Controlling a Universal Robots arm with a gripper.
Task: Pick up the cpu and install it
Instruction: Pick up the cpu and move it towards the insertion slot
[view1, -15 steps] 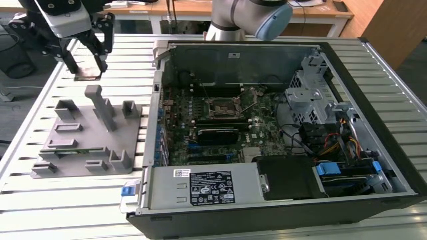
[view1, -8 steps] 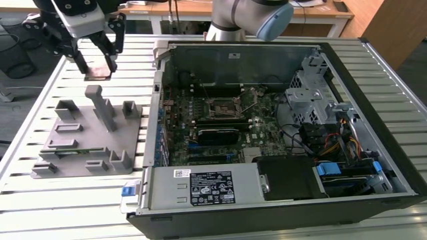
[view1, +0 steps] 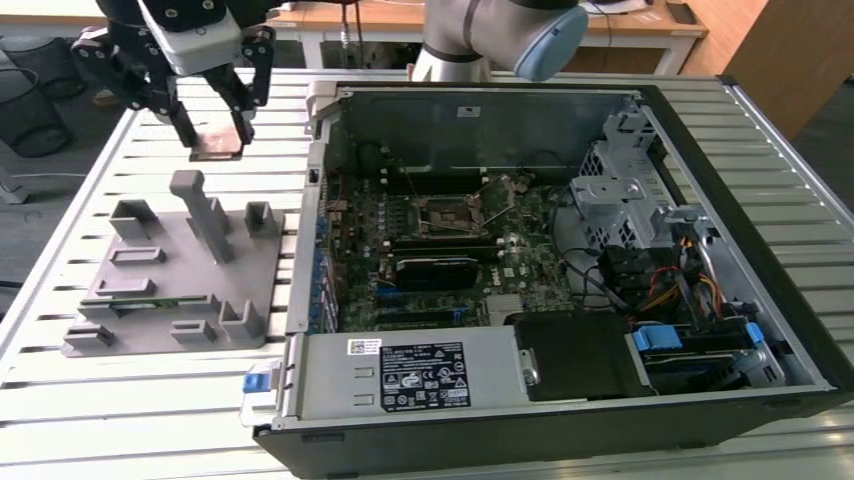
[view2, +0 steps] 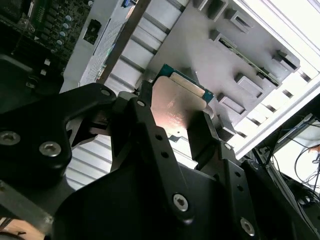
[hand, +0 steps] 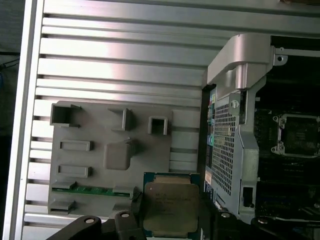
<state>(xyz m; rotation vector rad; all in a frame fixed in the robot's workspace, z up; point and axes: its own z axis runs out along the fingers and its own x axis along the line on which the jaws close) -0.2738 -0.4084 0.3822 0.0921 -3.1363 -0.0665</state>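
The cpu is a flat square chip with a silvery top, and it hangs above the slatted table beyond the grey fixture's far end. My gripper is shut on it, one black finger on each of two opposite edges. Both wrist views show the same grip: the cpu sits between the fingers of my gripper, and the cpu shows its metal top and green rim in my gripper. The bare motherboard socket lies inside the open computer case, towards the exterior view's right of the gripper.
A grey plastic fixture with posts and pockets lies on the slatted metal table, and a green memory stick rests in one of its slots. The open computer case holds a drive cage, cables and a power supply. Its raised wall stands between fixture and socket.
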